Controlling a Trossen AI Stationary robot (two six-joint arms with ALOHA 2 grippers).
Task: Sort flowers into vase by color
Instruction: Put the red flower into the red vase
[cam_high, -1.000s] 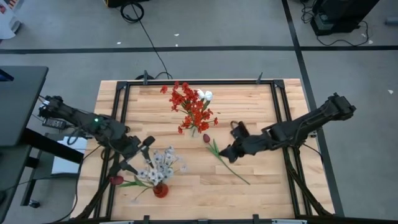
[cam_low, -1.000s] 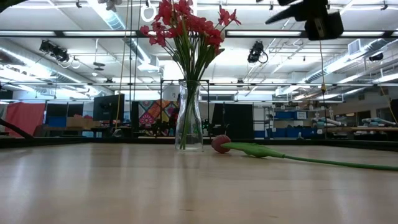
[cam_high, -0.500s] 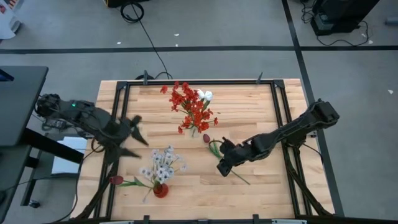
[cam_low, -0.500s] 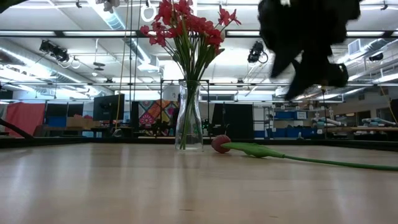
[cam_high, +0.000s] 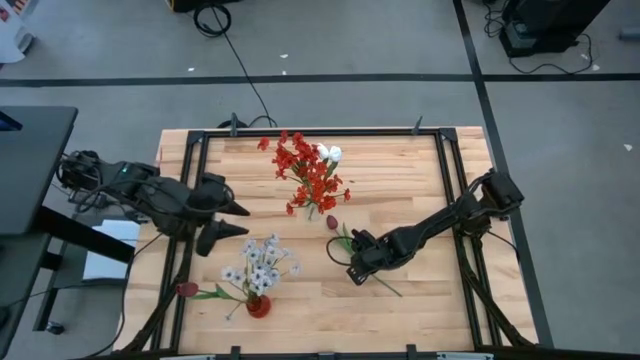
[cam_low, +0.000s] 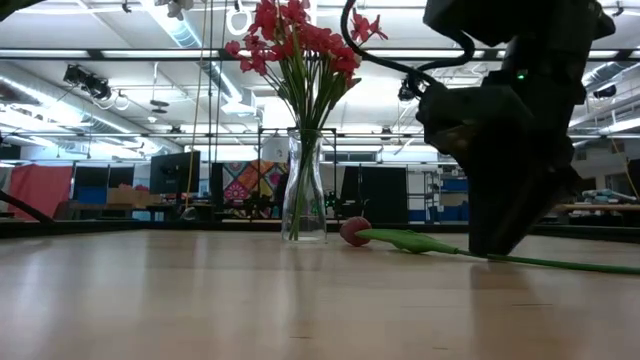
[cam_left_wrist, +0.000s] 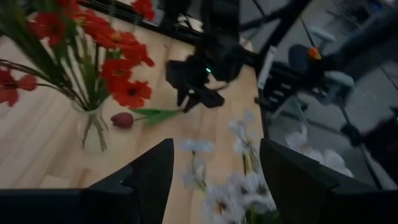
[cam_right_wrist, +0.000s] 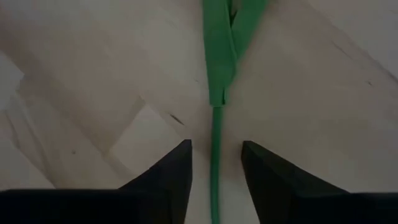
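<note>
R gripper is down at the table now, fingers apart astride the green stem of the dark red tulip; 1 s ago it hung higher and further back in the high view. Stem sits between fingers, not pinched yet, so I'd say pickup is next.

Tulip lies centre frame in high view, just below-right of the glass vase w/ red flowers.

L gripper, centre-left, open and empty, has pulled up and away from the white sprays in the small red vase, lower-left.

No readable labels or writing.
</note>
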